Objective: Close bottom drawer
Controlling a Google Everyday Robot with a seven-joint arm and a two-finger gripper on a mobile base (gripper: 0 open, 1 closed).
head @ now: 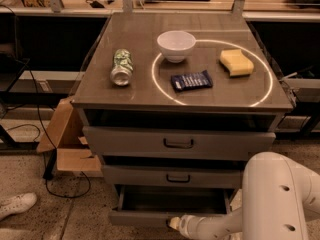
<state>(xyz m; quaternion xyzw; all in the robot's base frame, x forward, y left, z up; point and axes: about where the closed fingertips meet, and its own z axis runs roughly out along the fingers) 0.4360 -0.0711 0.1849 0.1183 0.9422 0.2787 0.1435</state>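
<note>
Pincer: my pincer [173, 223] sits low at the near edge of the scene, its pale tip at the front panel of the bottom drawer, about mid-width.
Pincer state: I cannot tell whether it is wide, narrow or holding anything.
Contact: I cannot tell whether the tip touches the panel or only sits just beside it.
My arm: the white forearm [212, 226] runs from the pincer off to the right, into the big rounded white housing [280, 199] at the near right corner.
Bottom drawer: the bottom drawer [142, 218] stands pulled out toward me, its dark inside open to view, the lowest of the three.
Middle drawer: the middle drawer [172, 176] sits above it, pushed in, with a small dark handle.
Top drawer: the top drawer [177, 143] is the widest, also pushed in.
Table: the table [100, 91] tops the cabinet and bears a ring of light [265, 91].
On the table: a white bowl [176, 45] on the ring's far left arc; a dark blue packet [191, 80] inside the ring; a yellow sponge [236, 62] inside it to the right; a green can [121, 67] lying on its side, left of the ring.
Floor, left: a cardboard box [65, 144] beside the cabinet and a white shoe [15, 205] nearer.
</note>
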